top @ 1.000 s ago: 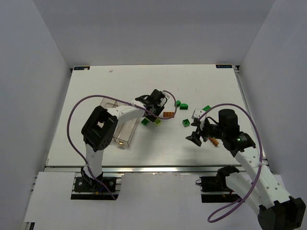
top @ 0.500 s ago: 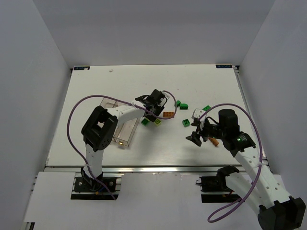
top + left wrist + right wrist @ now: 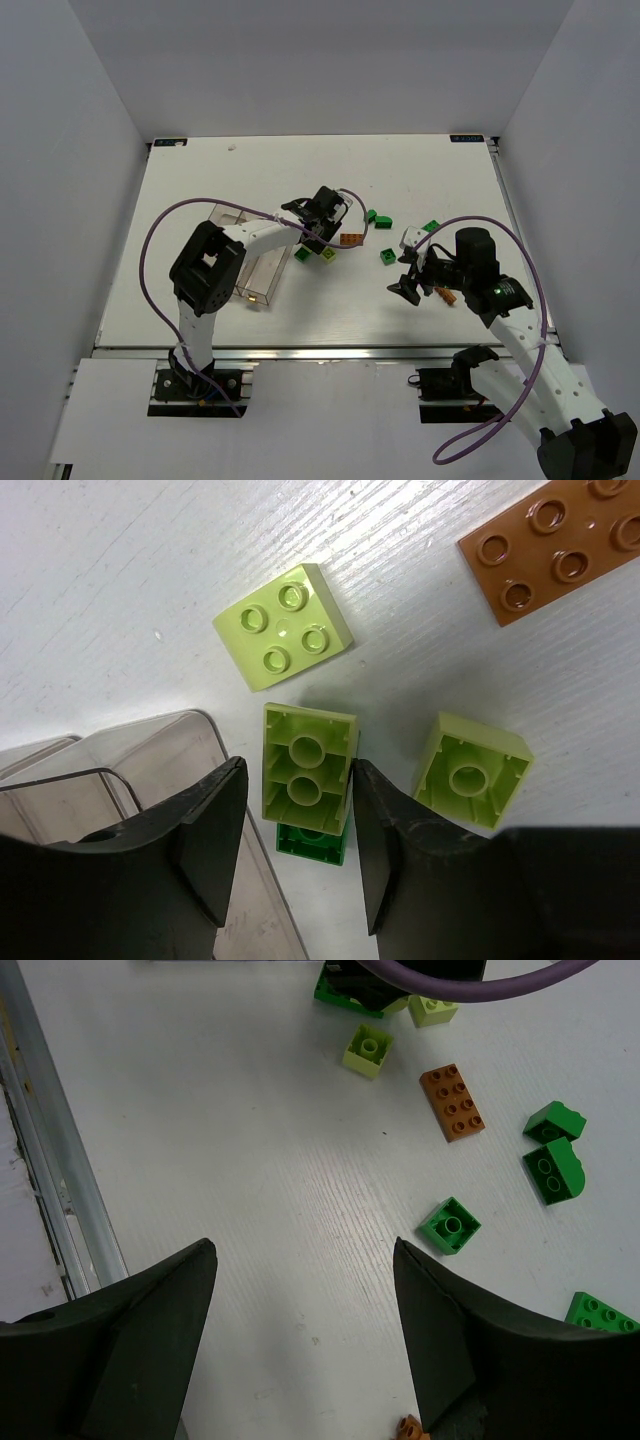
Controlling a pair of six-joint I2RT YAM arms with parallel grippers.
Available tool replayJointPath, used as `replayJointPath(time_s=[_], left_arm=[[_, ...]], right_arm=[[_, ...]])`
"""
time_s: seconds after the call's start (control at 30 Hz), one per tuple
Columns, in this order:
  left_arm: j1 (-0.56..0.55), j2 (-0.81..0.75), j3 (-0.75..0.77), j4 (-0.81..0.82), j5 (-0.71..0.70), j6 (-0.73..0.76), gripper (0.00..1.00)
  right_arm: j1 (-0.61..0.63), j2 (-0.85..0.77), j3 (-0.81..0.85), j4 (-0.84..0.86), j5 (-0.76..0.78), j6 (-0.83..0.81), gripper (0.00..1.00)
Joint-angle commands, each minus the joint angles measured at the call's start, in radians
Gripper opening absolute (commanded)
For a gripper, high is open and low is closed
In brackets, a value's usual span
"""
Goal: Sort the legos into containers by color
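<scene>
Lime yellow-green oblong plastic brick (image 3: 305,750), hollow side up, lies just beside the corner of the row of clear plastic bins (image 3: 150,770). A dark green brick (image 3: 312,844) touches one end of it. L gripper (image 3: 299,770) straddles it: one finger looks to touch, but a sliver of gap shows on the bin side, so jaws are apart and not clamped.

Farther from the bins:
- square lime brick (image 3: 285,626), studs up
- another hollow-up lime brick (image 3: 472,770)
- farthest, an orange-brown studded plate (image 3: 555,542)

R gripper (image 3: 302,1245) hangs well apart from the bins, past the scatter, jaws wide w/ nothing btwn.

Step, as I read it: grabbing the lime piece for binning. Next prob needs a square close on its long sides w/o catching the green brick or bin wall, then a lift & short carry over the wall.
</scene>
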State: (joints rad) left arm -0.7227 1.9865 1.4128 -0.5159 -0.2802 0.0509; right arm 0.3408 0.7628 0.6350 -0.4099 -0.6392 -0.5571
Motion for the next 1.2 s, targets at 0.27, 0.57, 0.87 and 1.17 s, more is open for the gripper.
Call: replayJointPath(time_s=[0.27, 0.57, 0.87, 1.17], left_arm=[[0.003, -0.017, 0.006, -0.007, 0.007, -0.013, 0.56], [0.003, -0.003, 0.012, -0.015, 0.015, -0.016, 0.56], [0.003, -0.011, 0.014, -0.015, 0.026, -0.016, 0.4], [0.003, -0.173, 0.029, -0.041, 0.097, -0.074, 0.08]], right_arm=[[0.004, -0.013, 0.006, 0.031, -0.022, 0.002, 0.76], [0.004, -0.013, 0.006, 0.031, -0.022, 0.002, 0.77], [0.003, -0.014, 0.006, 0.031, -0.02, 0.002, 0.77], [0.004, 0.0, 0.009, 0.036, -0.046, 0.034, 0.77]])
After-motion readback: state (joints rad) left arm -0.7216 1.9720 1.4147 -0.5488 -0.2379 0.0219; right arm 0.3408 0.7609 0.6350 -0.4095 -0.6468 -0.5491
